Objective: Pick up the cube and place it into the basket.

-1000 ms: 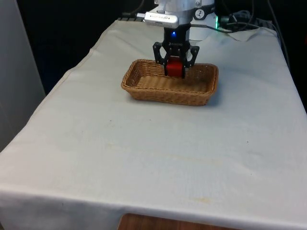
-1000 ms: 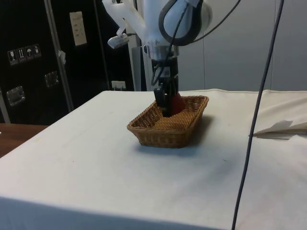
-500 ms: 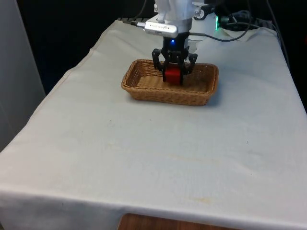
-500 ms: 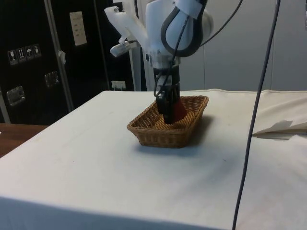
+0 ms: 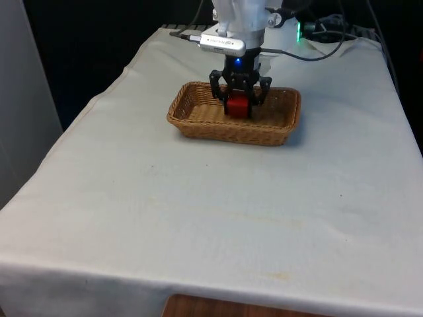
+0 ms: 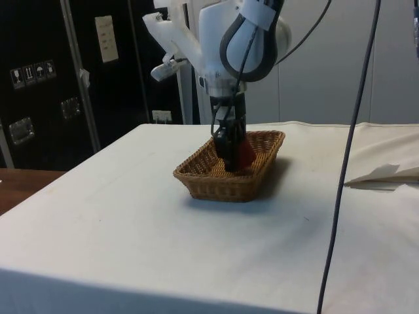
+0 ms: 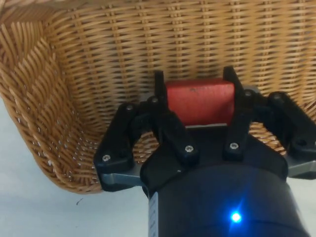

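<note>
My black gripper (image 5: 239,100) reaches down inside the wicker basket (image 5: 198,122), shut on the red cube (image 5: 238,105). In the wrist view the red cube (image 7: 199,101) sits between the two fingers (image 7: 159,89), close above the woven floor of the basket (image 7: 89,59). From the side, the gripper (image 6: 230,154) holds the cube (image 6: 245,152) below the rim of the basket (image 6: 216,184), near its middle. Whether the cube touches the basket floor I cannot tell.
The basket stands on the white cloth toward the robot's end of the table. Cables (image 5: 330,46) lie behind it at the front view's right. A black cable (image 6: 347,163) hangs down in the side view. A fold of cloth (image 6: 383,173) lies to the basket's right there.
The gripper has lowered the cube deeper into the basket over the last second. It stays shut on the cube.
</note>
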{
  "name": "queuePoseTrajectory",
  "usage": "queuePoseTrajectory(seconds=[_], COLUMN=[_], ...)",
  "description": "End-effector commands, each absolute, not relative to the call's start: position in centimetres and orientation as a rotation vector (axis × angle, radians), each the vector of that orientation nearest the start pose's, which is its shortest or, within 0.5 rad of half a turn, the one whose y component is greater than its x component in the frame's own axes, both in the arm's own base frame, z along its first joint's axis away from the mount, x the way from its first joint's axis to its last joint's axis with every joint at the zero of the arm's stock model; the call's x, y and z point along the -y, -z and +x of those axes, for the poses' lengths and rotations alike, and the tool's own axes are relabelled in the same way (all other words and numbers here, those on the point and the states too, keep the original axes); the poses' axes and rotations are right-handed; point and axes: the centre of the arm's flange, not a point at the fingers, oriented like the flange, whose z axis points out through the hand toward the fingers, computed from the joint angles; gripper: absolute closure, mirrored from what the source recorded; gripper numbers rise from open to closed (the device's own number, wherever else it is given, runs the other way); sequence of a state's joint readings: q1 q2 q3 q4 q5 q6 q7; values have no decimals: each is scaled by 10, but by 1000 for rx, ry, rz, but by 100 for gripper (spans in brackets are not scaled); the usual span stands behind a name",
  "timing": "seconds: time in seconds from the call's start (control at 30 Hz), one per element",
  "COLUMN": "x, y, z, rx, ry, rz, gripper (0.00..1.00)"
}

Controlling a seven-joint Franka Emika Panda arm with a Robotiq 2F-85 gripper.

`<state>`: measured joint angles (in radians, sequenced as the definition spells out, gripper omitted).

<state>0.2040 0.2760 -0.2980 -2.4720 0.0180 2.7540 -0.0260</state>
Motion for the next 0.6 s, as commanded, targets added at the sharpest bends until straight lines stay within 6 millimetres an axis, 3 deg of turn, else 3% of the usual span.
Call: queuePoseTrajectory(seconds=[0.0, 0.1, 0.13, 0.17, 0.23, 0.27, 0.3, 0.57], x=[51, 52, 51, 51, 51, 51, 51, 51], y=[-191, -191, -190, -190, -189, -189, -189, -189], z=[478, 477, 477, 477, 477, 477, 477, 478], rx=[-120, -117, -119, -119, -119, -119, -118, -118], ry=[36, 23, 35, 35, 33, 33, 33, 33], rz=[-3212, -3214, -3213, -3213, -3213, -3213, -3213, -3214], gripper=[89, 63, 63, 49, 29, 9, 2, 0])
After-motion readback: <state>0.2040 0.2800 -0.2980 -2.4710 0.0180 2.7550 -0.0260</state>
